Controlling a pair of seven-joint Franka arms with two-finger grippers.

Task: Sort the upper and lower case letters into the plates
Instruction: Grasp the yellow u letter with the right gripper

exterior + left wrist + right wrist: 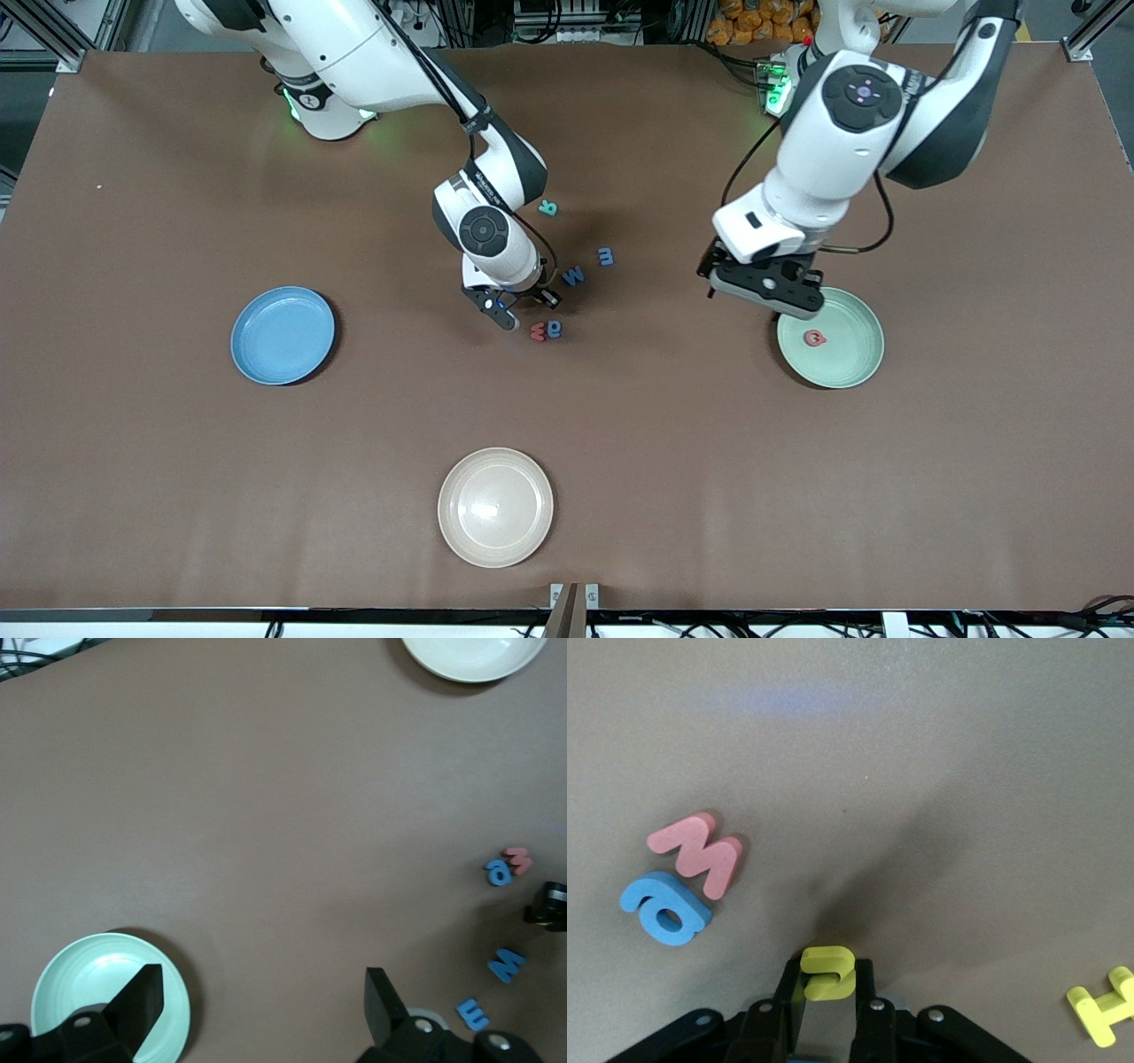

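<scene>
Letters lie in a loose cluster near the middle of the table [177, 496], and the right gripper [828, 979] is down among them with its fingers [866, 992] pinched on a small yellow letter [827, 972], which sits between the pads just above the brown surface. Just beside that gripper, a red letter [700, 850] and a blue lowercase a [664, 908] touch each other; in the front view this pair lies a little nearer the camera than the gripper. Another yellow letter [1103, 1005] lies apart from them at the edge of the right wrist view. A blue W [574, 276] and a second blue letter [606, 256] lie farther from the camera, toward the left arm's end, and a teal letter [548, 208] lies farther still.

Over the rim of the pale green plate [850, 363] hangs the left gripper [264, 997], its fingers [142, 992] spread wide and holding nothing. A red letter [813, 337] rests inside that plate. A blue plate [266, 354] sits toward the right arm's end of the table with nothing in it. Nearest the camera sits a beige plate [495, 507].
</scene>
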